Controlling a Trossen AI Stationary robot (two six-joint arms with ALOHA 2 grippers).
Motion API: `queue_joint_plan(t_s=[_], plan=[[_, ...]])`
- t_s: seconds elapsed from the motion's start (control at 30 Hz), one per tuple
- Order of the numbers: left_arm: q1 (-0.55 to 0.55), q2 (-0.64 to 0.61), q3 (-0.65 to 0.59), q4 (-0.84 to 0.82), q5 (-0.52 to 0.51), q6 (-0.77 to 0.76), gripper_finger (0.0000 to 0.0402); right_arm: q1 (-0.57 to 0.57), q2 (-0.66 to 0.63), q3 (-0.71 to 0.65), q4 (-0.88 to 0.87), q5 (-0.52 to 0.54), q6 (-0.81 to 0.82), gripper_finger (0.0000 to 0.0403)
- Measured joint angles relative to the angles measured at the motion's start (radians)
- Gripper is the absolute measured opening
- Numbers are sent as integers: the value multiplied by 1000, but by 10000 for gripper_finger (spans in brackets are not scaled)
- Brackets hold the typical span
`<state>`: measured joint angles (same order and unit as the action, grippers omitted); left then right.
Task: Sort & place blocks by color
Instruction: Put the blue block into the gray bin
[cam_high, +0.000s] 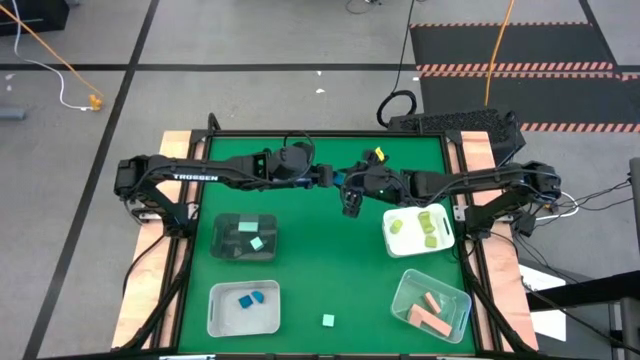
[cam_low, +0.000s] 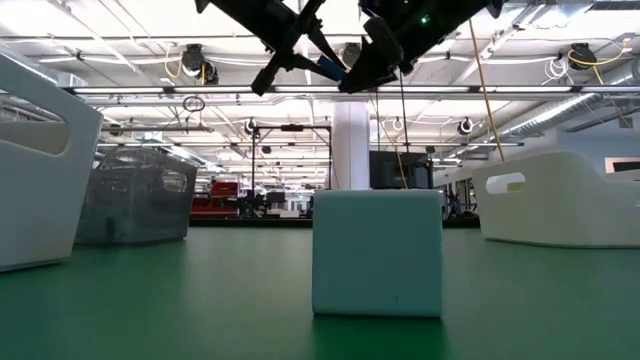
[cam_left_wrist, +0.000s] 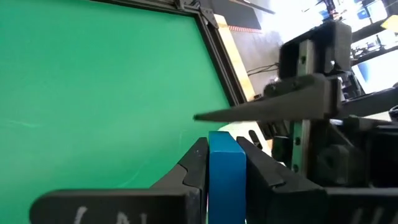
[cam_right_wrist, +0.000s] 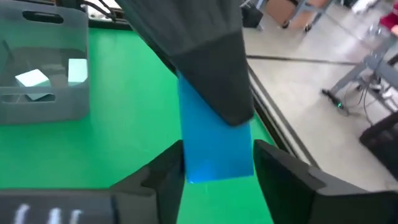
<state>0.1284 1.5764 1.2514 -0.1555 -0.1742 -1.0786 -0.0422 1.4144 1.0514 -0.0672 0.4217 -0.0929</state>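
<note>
Both grippers meet high over the middle of the green table, the left shut and the right opening on one blue block, which also shows in the low view. My left gripper reaches in from the table's left. My right gripper comes from the right. A pale mint cube rests on its flat face near the table's near edge, and it looms large in the low view. Other blocks lie in bins: mint, blue, yellow-green, salmon-tan. My left gripper pinches the blue block between its two fingers, on its two broad faces. The block stands out past the fingertips, lifted clear of the table. My right gripper has the same block's other end between its fingertips, on its two narrow sides. The left finger covers the rest.
Four bins stand on the table: a dark clear one at left, a white one at near left, a white one at right and a clear one at near right. Bare green mat lies between them.
</note>
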Motion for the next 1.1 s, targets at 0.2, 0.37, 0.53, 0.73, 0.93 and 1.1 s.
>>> queue_joint_plan(t_s=[0.2,0.37,0.53,0.73,0.93,1.1], plan=[[0,0,0,-7,0,-3,55,1,-67,0,-121,-4,88,227],[0,0,0,-38,0,2,60,0,-167,0,-298,-7,214,247],[-40,0,0,-106,136,-8,56,-1,-256,0,-460,-114,356,250],[-171,-7,0,-232,410,-125,62,5,-295,-1,-498,-199,426,251],[-378,-21,2,-390,501,-350,57,5,-284,-1,-497,-216,443,251],[-567,-21,1,-464,507,-636,62,5,-269,-1,-491,-217,481,251]])
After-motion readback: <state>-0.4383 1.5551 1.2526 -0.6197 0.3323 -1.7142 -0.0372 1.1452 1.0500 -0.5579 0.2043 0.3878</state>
